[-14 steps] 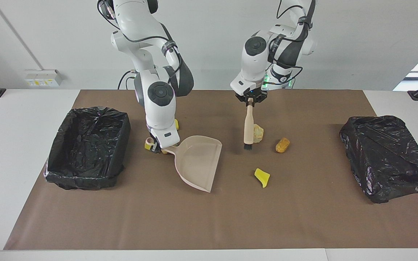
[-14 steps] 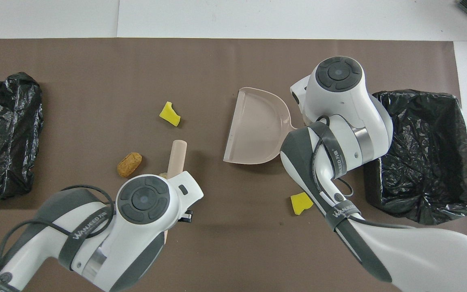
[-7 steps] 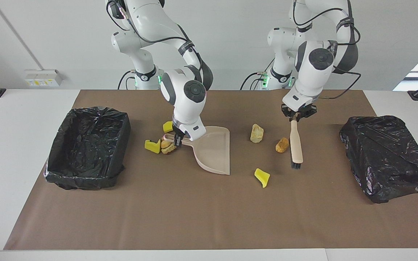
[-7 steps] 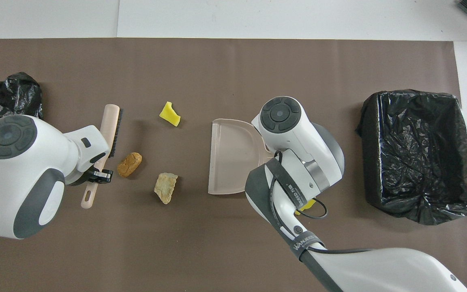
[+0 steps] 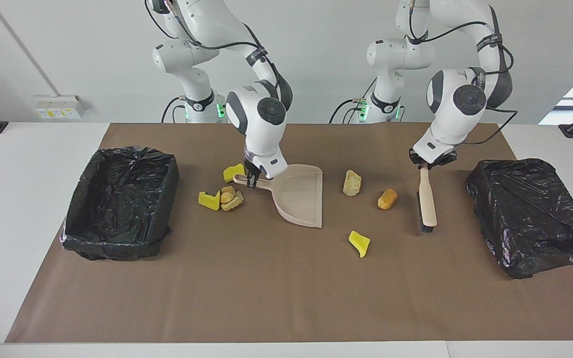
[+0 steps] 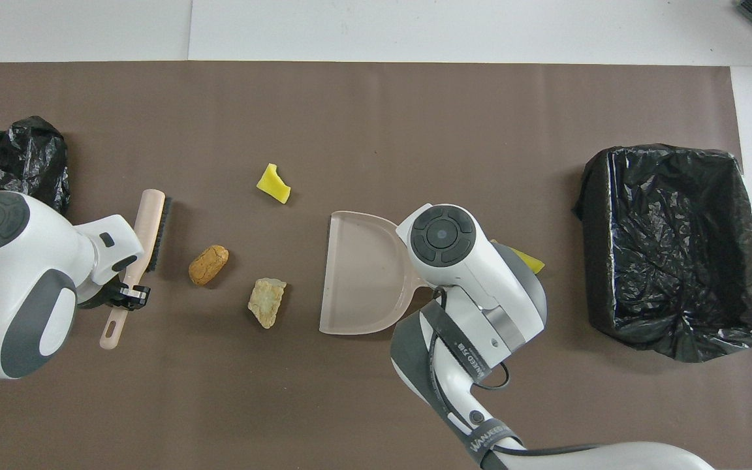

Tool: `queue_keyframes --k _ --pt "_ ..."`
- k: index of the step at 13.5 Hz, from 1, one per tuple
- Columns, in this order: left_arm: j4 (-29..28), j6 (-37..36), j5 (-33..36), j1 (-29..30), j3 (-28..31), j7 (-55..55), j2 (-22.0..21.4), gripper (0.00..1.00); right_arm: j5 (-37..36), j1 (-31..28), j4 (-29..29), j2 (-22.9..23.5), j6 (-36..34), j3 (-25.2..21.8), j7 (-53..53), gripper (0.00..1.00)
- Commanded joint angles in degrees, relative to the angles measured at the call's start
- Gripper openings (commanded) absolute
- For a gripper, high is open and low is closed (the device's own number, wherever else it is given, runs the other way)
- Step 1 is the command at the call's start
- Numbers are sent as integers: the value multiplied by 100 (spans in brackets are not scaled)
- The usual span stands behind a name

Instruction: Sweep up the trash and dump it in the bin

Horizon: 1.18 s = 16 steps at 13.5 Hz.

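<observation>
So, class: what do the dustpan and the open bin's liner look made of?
Dustpan: probably moulded plastic, beige with a smooth matte face and crisp thin rim. Bin liner: thin black plastic film, glossy and crinkled, catching the light along its folds.

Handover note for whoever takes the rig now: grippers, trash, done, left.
Left gripper: shut on the brush handle, bristles down near the closed black bag.
Right gripper: shut on the dustpan handle; pan on the mat, mouth facing the brush.
Trash: three pieces between pan and brush: pale rock, brown lump, yellow chunk. A cluster lies by the pan handle, toward the open bin.
Done: tools picked up. The pan is empty.
Left: sweep everything in, dump in bin.
</observation>
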Motion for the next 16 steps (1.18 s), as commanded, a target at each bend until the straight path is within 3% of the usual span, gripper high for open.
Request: queue_keyframes --k 1,3,7,12,16 --pt "-734 -14 114 -209 -24 -140 -622 0 167 -6 -183 -98 112 16 151 0" --pt "-1008 -233 106 -639 -32 -901 -869 0 228 20 -183 -115 -1 16 213 0" --pt "-1053 -375 -52 -1773 -41 -2660 -852 0 220 99 -183 -142 -151 16 213 0" --pt "-948 81 -974 -2284 -41 -3567 -519 0 220 126 -183 -142 -151 16 221 0" --pt "-439 214 -1475 -2478 -50 -3490 -132 0 220 117 -183 -142 -151 16 221 0"
